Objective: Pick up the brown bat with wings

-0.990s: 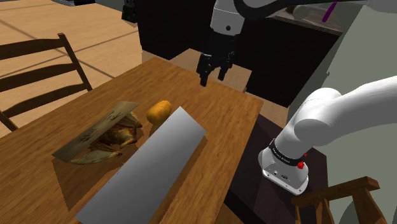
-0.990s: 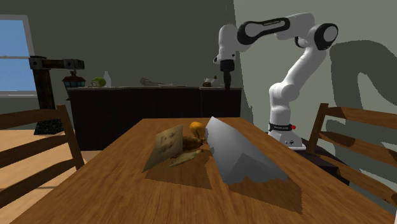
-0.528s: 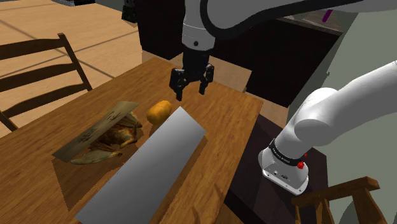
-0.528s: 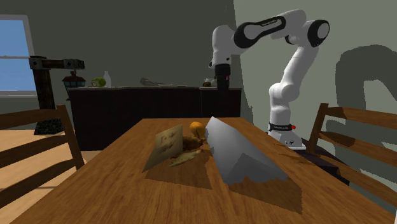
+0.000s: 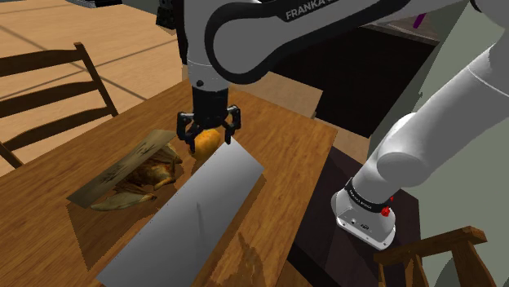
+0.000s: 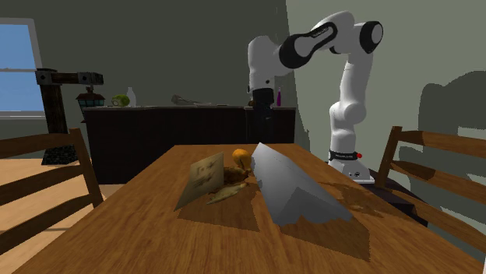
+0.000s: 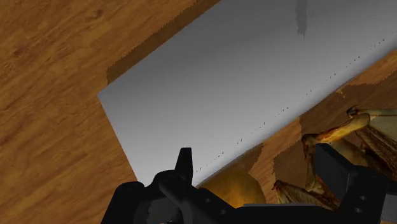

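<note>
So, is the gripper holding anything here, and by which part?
Nothing is held. The gripper hangs open above the table; the brown bat lies untouched.

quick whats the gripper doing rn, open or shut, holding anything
gripper: open, fingers apart, holding nothing. It hangs over the orange lump next to the brown bat.

The room was dim; the pale blue window glowed, and hard shadows lay across the brown wooden worktop.
</note>
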`<state>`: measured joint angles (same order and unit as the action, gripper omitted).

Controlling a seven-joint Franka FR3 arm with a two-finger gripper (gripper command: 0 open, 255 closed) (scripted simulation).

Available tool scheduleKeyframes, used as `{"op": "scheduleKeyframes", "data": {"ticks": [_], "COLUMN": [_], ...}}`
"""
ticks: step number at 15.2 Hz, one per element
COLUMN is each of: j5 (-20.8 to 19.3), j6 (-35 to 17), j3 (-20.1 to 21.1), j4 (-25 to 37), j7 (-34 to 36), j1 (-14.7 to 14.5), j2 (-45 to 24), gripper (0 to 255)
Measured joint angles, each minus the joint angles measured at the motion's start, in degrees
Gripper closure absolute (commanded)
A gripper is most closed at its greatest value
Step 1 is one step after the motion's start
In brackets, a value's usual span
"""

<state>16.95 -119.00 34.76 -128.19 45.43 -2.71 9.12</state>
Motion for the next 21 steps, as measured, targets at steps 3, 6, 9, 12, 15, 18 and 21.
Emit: {"op": "scheduleKeyframes", "data": {"ticks": [3,6,9,12,15,18,21], "j5": [-4.13,-9.47,-14.33,-16.93,-18.21,-18.94,-19.13], "j6": [-1.85,-3.38,-3.66,-4.30,-6.20,-7.76,-8.26], "j3": [2.47,3.57,3.05,2.03,1.40,0.98,0.87], "j4": [4.99,10.78,17.05,20.31,20.32,19.86,19.66], "j7": [7.56,15.50,22.71,26.16,27.06,27.36,27.43], "j1": [-0.29,-2.03,-5.14,-7.24,-8.16,-8.60,-8.71], "j2": [-7.69,-16.31,-24.24,-28.88,-31.08,-32.33,-32.66], "gripper": [0,0,0,0,0,0,255]}}
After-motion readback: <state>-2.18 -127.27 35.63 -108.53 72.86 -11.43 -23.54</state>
